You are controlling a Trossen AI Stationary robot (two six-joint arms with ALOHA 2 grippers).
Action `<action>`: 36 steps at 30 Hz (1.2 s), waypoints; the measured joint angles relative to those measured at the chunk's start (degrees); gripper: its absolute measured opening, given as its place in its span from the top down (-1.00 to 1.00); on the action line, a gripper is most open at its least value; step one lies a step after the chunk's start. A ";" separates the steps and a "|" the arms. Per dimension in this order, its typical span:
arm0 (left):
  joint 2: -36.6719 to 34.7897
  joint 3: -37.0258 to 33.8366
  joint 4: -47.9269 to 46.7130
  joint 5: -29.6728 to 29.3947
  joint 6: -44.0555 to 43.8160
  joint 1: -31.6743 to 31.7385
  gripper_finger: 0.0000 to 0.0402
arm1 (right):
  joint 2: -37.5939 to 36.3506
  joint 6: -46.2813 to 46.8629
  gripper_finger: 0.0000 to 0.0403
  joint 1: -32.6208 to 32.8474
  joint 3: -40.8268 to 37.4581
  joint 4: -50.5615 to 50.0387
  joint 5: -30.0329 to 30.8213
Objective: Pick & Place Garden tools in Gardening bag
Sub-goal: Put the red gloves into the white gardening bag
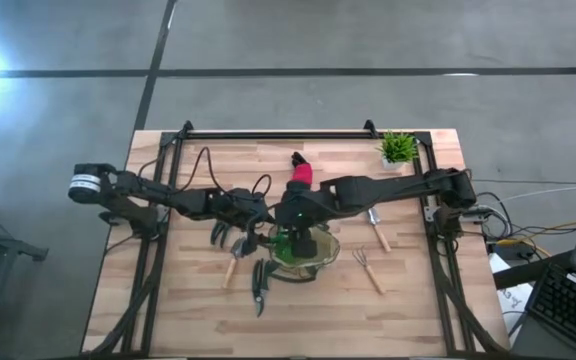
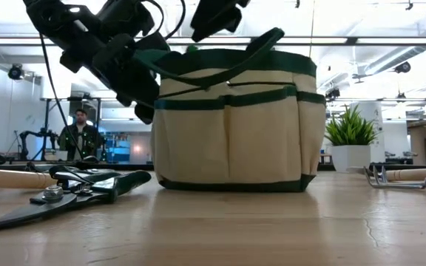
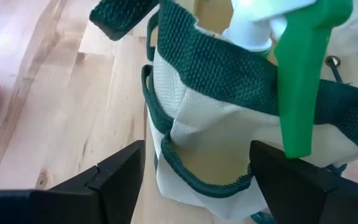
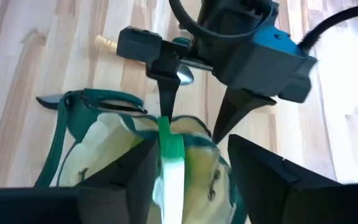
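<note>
the bag [image 1: 318, 262] sits mid-table with the spray bottle [image 4: 171, 167] in it, both grippers meeting above. shears [image 1: 259, 285] and trowel [image 1: 231, 268] lie to its left, rake [image 1: 367, 270] to its right, potted plant [image 1: 398, 148] at the far right corner.

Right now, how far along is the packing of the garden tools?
Early. The right gripper has let go of the spray bottle in the bag, and the left gripper is open beside the bag. The shears, trowel, rake and red piece lie on the table.
</note>
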 joint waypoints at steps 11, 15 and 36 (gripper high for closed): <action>-5.50 0.00 -9.92 -0.05 0.83 0.00 -0.26 | -4.63 2.52 -0.06 0.63 -0.34 -6.36 6.82; -9.53 -0.02 -14.22 -0.54 1.83 0.04 0.08 | -5.24 3.20 -0.06 0.66 -0.34 -7.64 8.46; -35.62 -0.74 -21.12 -3.78 11.32 0.48 0.97 | -15.31 12.82 0.22 2.17 -13.25 -12.98 15.80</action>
